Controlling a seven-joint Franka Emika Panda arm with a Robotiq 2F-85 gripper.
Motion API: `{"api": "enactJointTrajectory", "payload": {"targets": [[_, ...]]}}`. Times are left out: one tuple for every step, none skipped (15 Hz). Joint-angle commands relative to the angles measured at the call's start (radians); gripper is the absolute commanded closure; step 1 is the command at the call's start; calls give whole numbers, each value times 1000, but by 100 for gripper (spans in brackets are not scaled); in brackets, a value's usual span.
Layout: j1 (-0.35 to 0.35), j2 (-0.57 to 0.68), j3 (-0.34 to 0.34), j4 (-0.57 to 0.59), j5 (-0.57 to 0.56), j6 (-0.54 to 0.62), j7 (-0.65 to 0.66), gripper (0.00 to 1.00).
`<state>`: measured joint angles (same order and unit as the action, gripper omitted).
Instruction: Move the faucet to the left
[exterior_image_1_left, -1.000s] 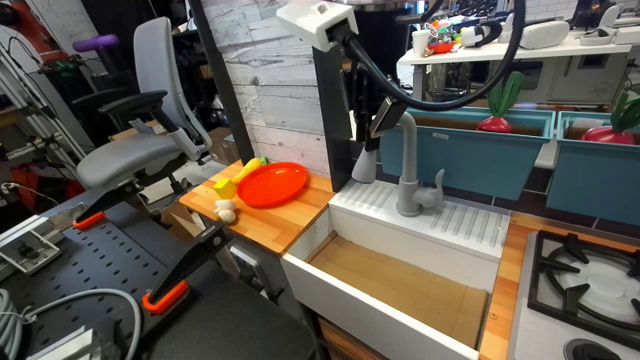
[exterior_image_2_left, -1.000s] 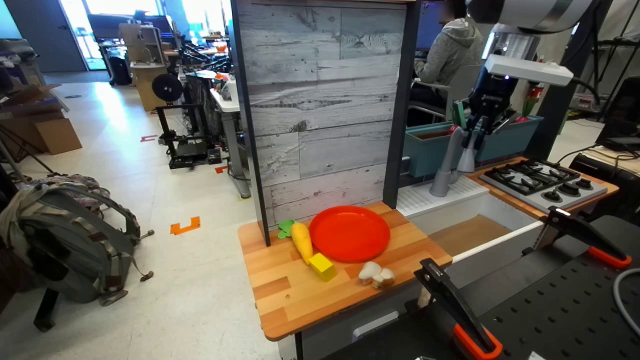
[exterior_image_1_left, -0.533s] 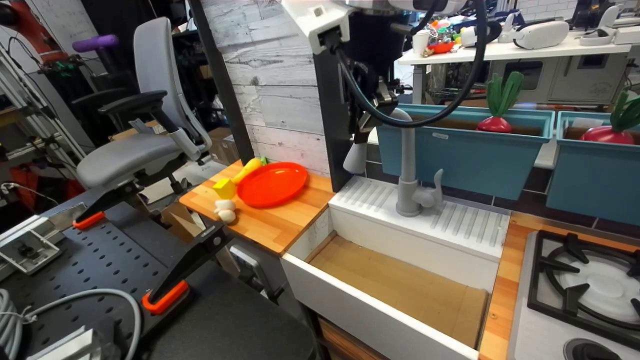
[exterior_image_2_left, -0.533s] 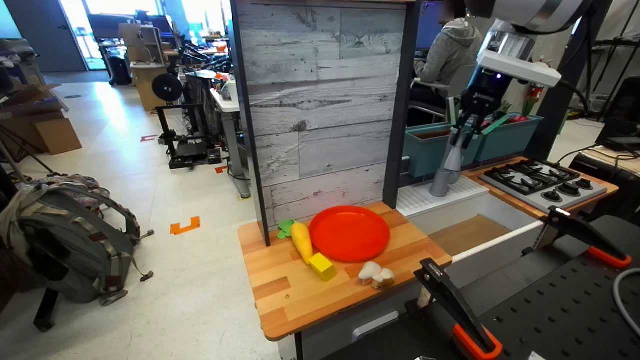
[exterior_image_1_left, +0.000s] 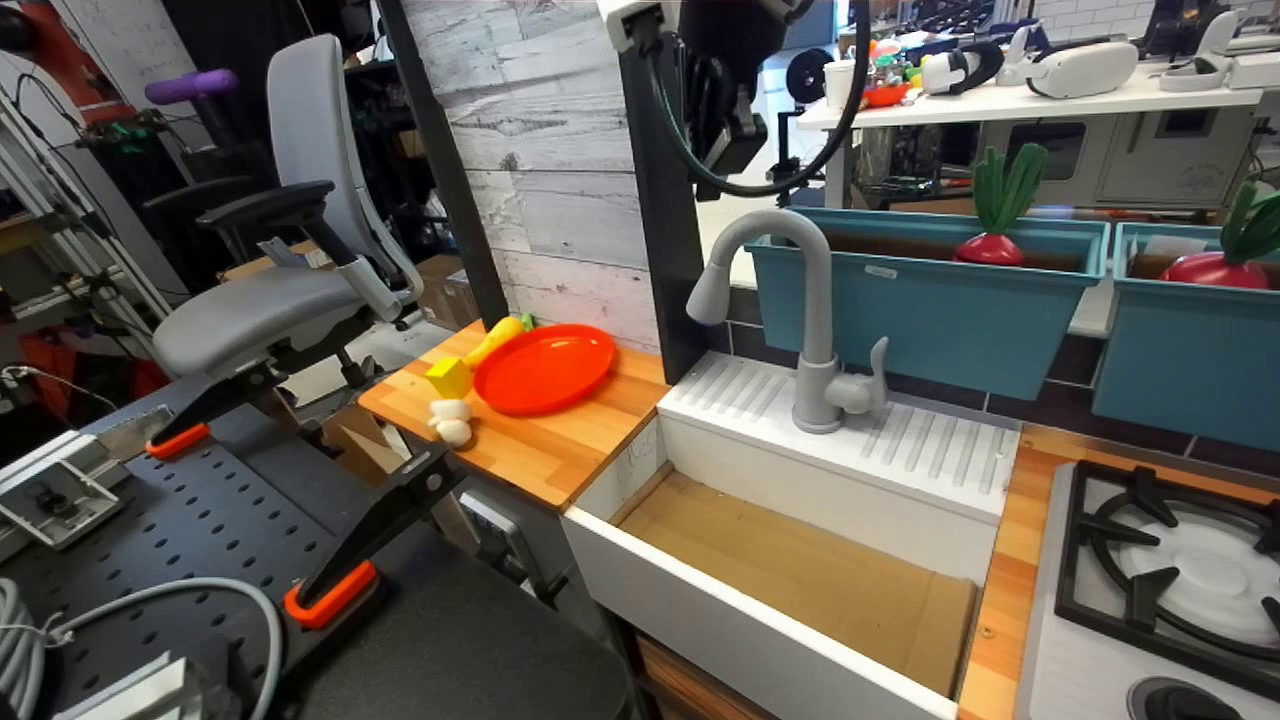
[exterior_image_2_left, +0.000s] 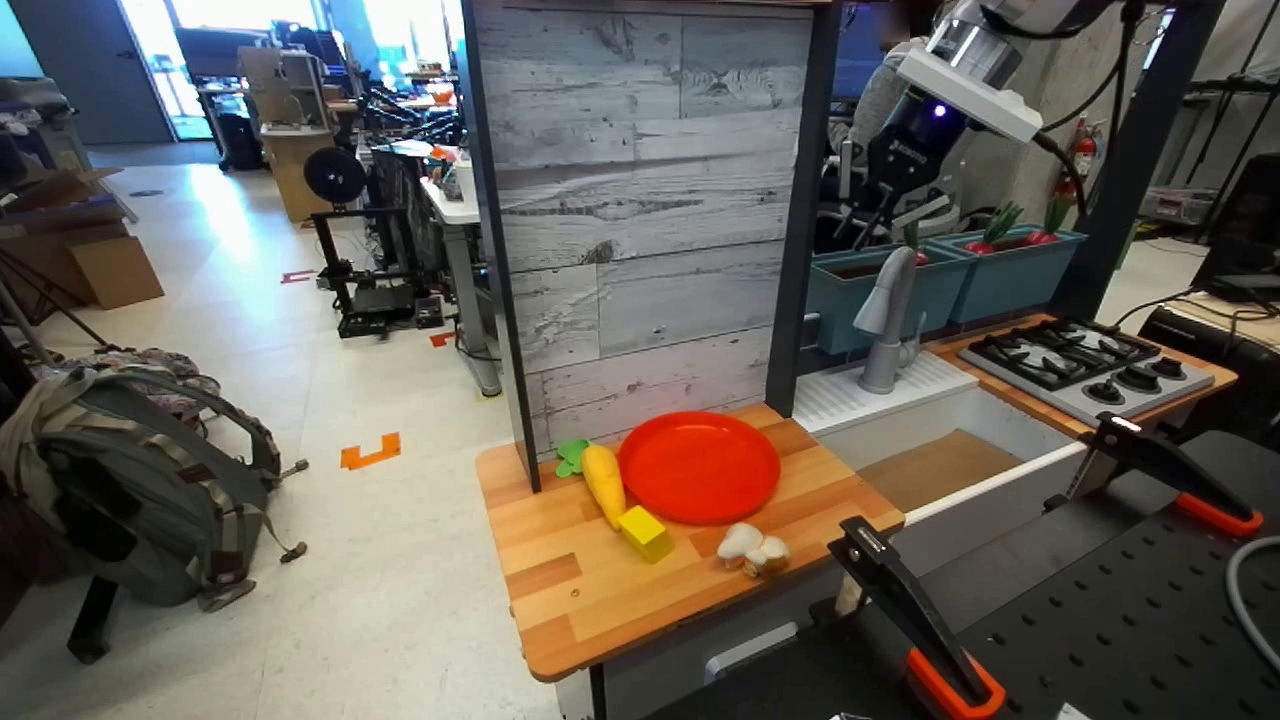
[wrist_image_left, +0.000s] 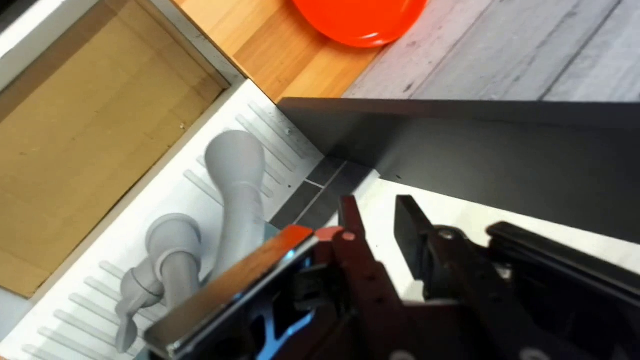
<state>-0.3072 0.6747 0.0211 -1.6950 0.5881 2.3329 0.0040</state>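
Currently a tall matte grey gooseneck faucet (exterior_image_1_left: 818, 310) stands upright on the grooved white drainboard (exterior_image_1_left: 940, 447) along the back of a deep rectangular white sink (exterior_image_1_left: 700, 625), its smooth tube bent into an inverted U and its flared, cone-like spout head (exterior_image_1_left: 708, 297) turned toward one end of the sink. A short curved grey lever (exterior_image_1_left: 877, 378) juts from the foot of the faucet on the side away from that end. Higher than the arch and apart from it in both exterior views hangs the black angular two-fingered gripper (wrist_image_left: 376, 206); its jaws stand parted by a narrow gap, with a pale flat surface (wrist_image_left: 380, 235) showing between the slim dark fingertips (wrist_image_left: 351, 215) in the wrist view. Flat brown cardboard (exterior_image_1_left: 800, 575) lines the sink's floor. At the end the spout faces, a striped wood-block countertop (exterior_image_2_left: 560, 540) bears a glossy round orange-red plate (exterior_image_2_left: 700, 468), with a tapering yellow carrot shape (exterior_image_2_left: 603, 485) farther from the sink, plus a flat-faced yellow block (exterior_image_2_left: 646, 535) and a cluster of rounded off-white mushroom shapes (exterior_image_2_left: 740, 545). At the sink's opposite end sits a smooth silver metal stove (exterior_image_1_left: 1068, 660) with ridged black grates (exterior_image_1_left: 1147, 597), and behind the sink are two teal rectangular planters (exterior_image_1_left: 920, 320).
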Motion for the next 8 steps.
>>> {"api": "enactJointTrajectory", "payload": {"targets": [[-14, 21, 13, 70, 56, -28, 6, 94], [-12, 18, 6, 71, 60, -32, 7, 94], [-11, 13, 2, 64, 54, -34, -1, 50], [-11, 4, -2, 52, 50, -34, -8, 49], [-13, -10, -4, 31, 46, -35, -19, 42], [-13, -24, -7, 12, 43, -32, -26, 36], [-11, -46, -14, -17, 33, -33, -35, 29], [-10, -68, -22, -47, 22, -38, -42, 21]]}}
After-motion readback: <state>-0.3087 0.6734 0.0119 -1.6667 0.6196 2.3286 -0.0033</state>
